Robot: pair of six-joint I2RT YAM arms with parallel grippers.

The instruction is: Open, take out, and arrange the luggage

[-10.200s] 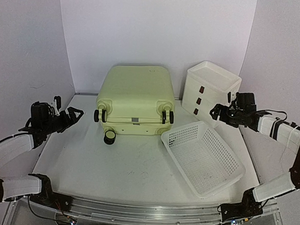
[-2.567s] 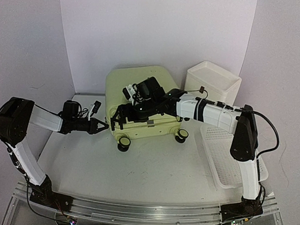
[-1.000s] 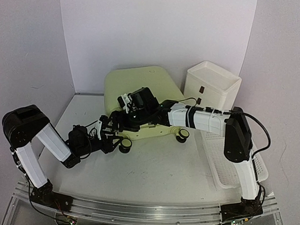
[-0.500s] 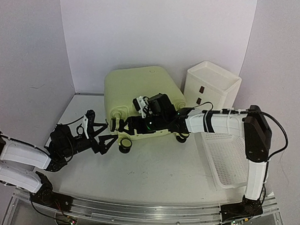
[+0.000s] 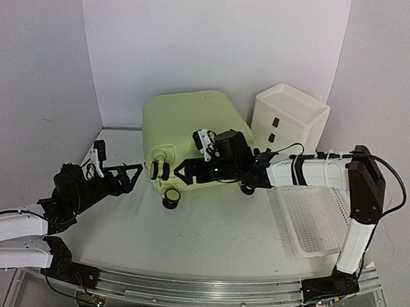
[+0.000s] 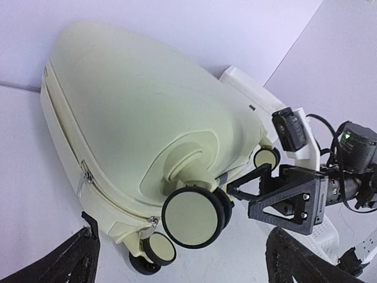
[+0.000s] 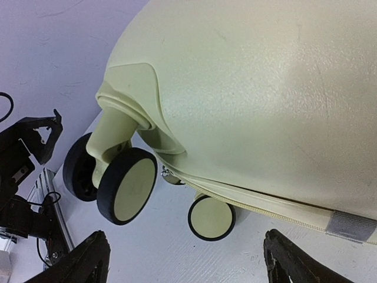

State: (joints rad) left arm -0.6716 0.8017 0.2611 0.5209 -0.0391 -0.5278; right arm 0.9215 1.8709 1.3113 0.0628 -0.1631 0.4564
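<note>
The luggage, a pale yellow-green hard-shell suitcase, lies closed on the table with its black caster wheels facing the front. My left gripper is open and empty, just left of the suitcase's front left corner. In the left wrist view it faces the corner wheel and the zipper pull. My right gripper is open and empty at the front face, right of those wheels. In the right wrist view it hovers over the table below the zipper seam and a wheel.
A white three-drawer box stands at the back right beside the suitcase. A white mesh basket lies at the right edge, under my right arm. White walls close in the back and both sides.
My left arm has moved its gripper a little to the right, toward the suitcase. My right gripper has moved a long way to the left, to the suitcase front. The suitcase stays closed.
</note>
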